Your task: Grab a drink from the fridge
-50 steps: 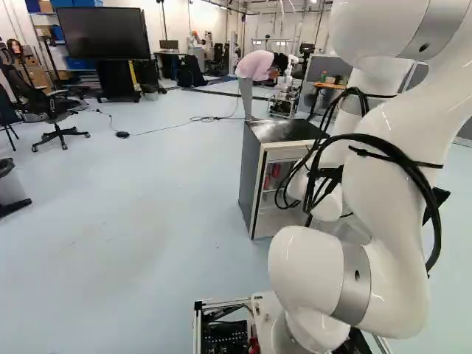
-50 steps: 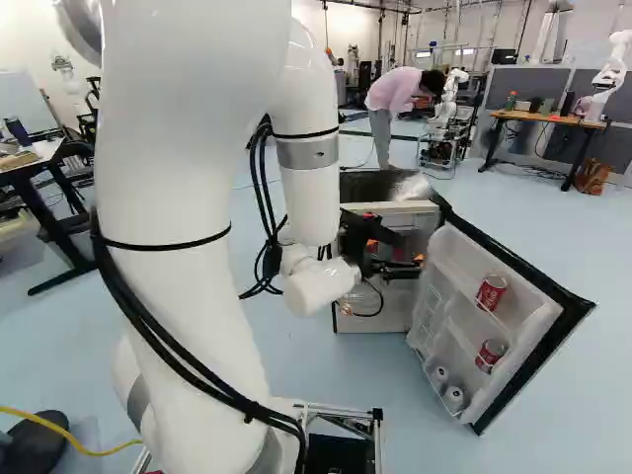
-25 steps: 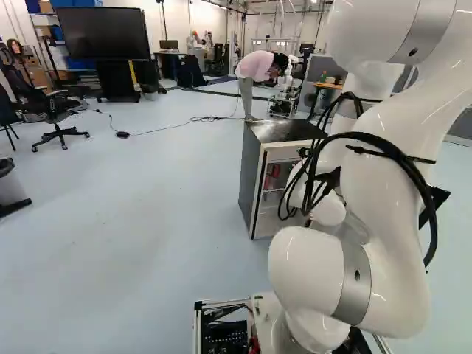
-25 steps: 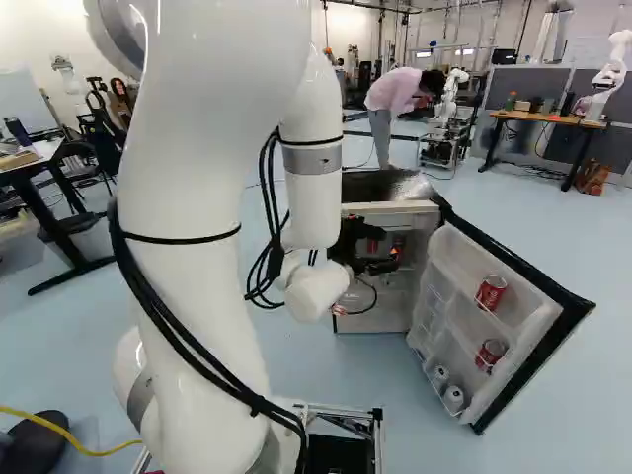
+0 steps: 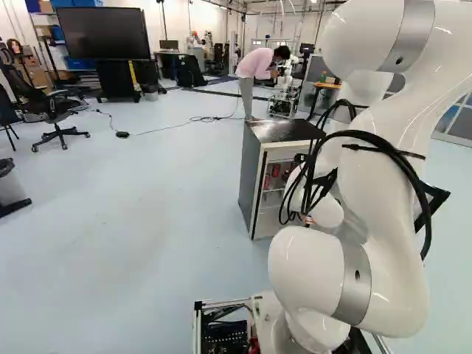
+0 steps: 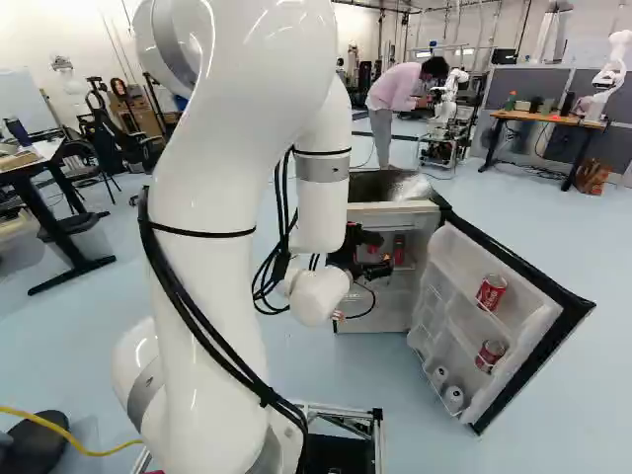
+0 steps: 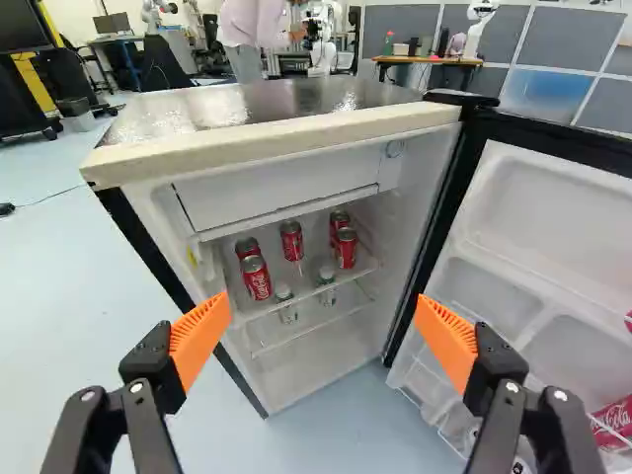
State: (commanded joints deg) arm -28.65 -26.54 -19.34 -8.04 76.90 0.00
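The pincer point(image 7: 324, 299) hangs wide open outside the fridge point(image 7: 276, 146), and the red cans point(image 7: 256, 277) stand upright on the fridge's shelf point(image 7: 353, 276), ahead of the pincer, so reaching them probably means going forward inside.

Near, the fridge point(image 7: 276, 146) stood with its door point(image 7: 563, 212) reaching out to the right. Cans point(image 7: 292, 243) stood left, middle and right on its shelf point(image 7: 346, 278), two bottles point(image 7: 287, 310) beneath; more cans point(image 6: 491, 292) sat in the door. Far left stood a screen point(image 5: 103, 33), far right a desk point(image 6: 533, 118).
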